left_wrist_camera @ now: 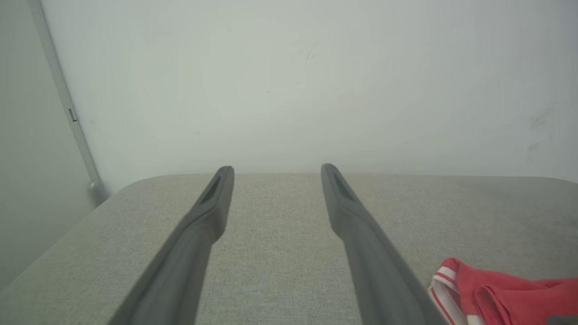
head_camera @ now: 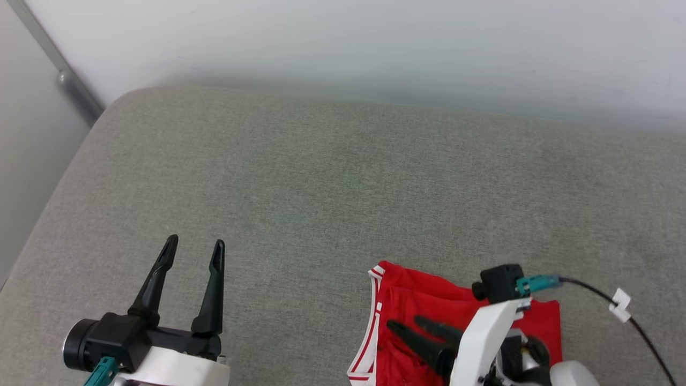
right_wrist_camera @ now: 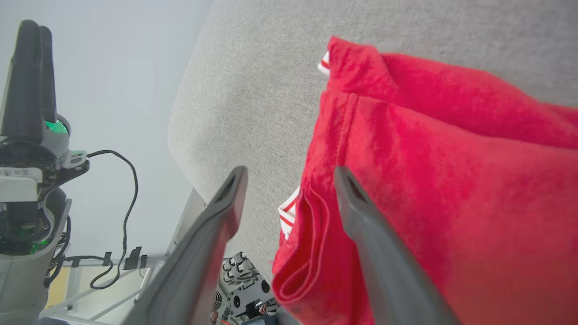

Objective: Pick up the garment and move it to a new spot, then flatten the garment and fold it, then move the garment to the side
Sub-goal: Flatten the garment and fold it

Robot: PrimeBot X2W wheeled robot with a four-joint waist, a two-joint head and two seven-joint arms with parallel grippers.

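Red garment (head_camera: 418, 297) is lying in layers on the near-right part of the grey pad (head_camera: 321, 187), running off the bottom edge of the head view. R gripper (head_camera: 403, 322) is hovering just over it w/ fingers spread, pinching nothing. In the R wrist view one finger is sitting above red cloth and the other above bare pad. L gripper (head_camera: 195, 241) is hanging well apart over bare pad, also spread and holding nothing.

Risks, as I'm judging them:
- R fingers are pointing across the layered edge. Any pull-back that's too low is prob. going to snag a fold and drag the layers open.
- The cloth is sitting close to the pad's near edge, and in the R wrist view a rolled hem seems to be reaching it. A nudge that way is likely sending it sliding off.
- The cable (head_camera: 589, 287) is trailing beside the cloth and could be catching it on a swing.

Hard to make out:
- The R arm (head_camera: 477, 343) is covering much of the garment, so fold quality isn't checkable.
- Lettering, number and sleeves aren't showing, just the striped trim (head_camera: 370, 343).
- Can't tell whether the R fingers are touching the cloth or hovering clear of it.
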